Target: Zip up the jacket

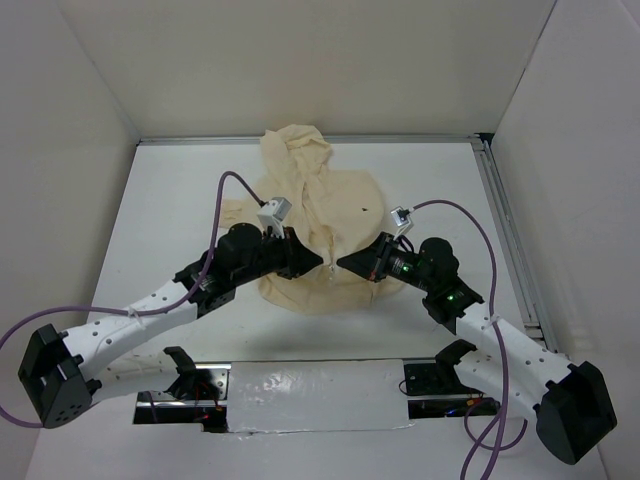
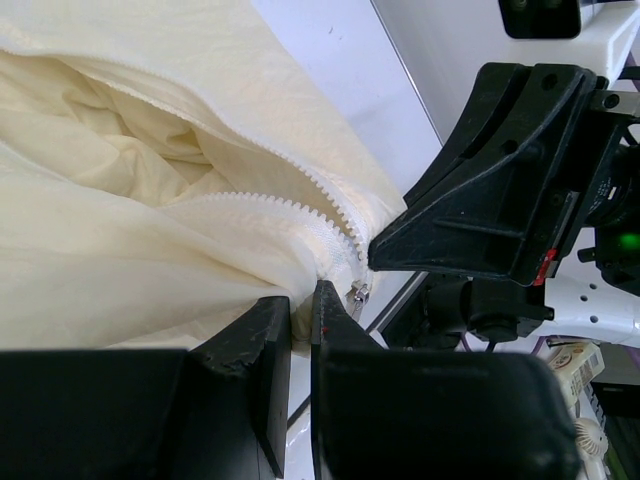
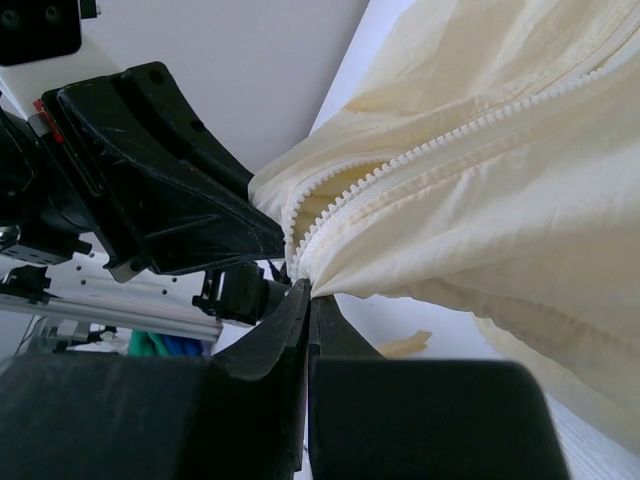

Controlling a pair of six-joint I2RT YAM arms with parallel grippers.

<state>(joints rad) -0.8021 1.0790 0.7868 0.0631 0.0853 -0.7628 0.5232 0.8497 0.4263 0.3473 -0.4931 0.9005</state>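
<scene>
Left fingers [image 1: 310, 256] and right fingers [image 1: 351, 262] crowd each other at jacket [image 1: 345, 205].

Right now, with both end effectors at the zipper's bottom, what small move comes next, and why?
Probably open the left end effector and shift onto the zipper pull: it lies just outside its grip, the zipper teeth above stand apart, and the right end effector pinches the jacket.

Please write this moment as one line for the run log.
left gripper: shut on jacket beside slider | right gripper: shut on jacket | zipper: open above slider | jacket: on table
</scene>
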